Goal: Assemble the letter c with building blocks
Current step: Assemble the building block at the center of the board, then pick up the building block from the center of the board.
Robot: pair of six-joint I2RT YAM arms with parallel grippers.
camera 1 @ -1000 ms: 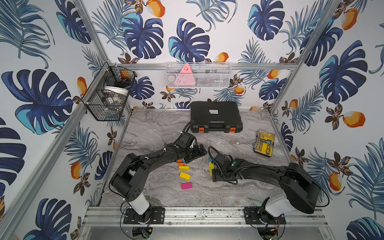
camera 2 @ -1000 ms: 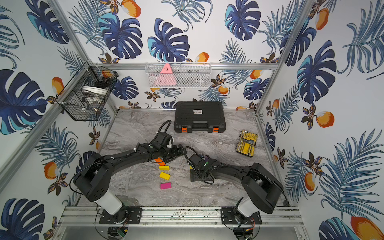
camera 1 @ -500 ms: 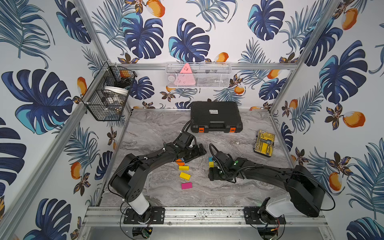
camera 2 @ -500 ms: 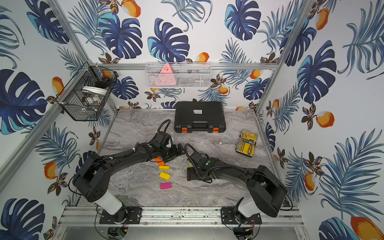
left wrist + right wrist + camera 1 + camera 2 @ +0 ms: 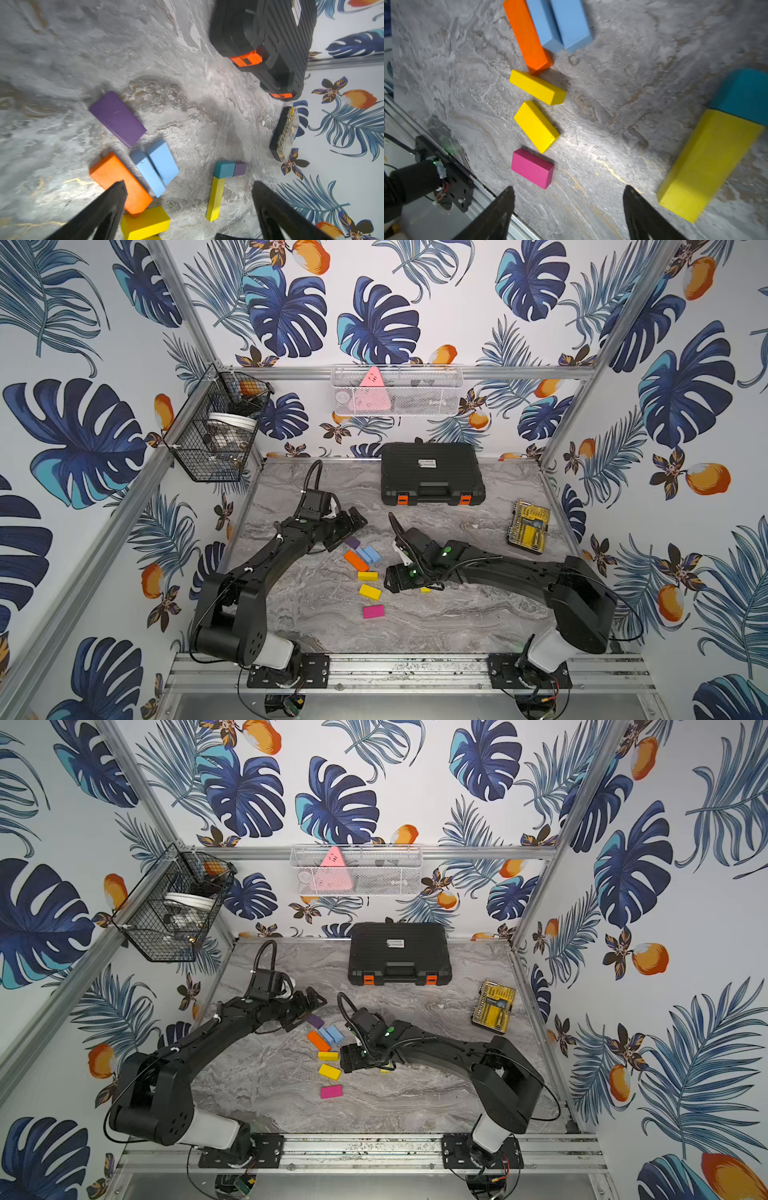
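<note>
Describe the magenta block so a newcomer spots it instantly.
From the black tool case at the back, come toward the front rail. The magenta block ends the loose line of blocks, nearest the rail: the only pink one, touching nothing.

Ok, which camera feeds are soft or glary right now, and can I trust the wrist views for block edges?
Right wrist view: the long yellow block and teal block look smeared, the magenta block is crisp, and a bright glare patch sits on the table. Left wrist view: the black case is blurred, the purple block sharp. Both top views: even light, sharp.
</note>
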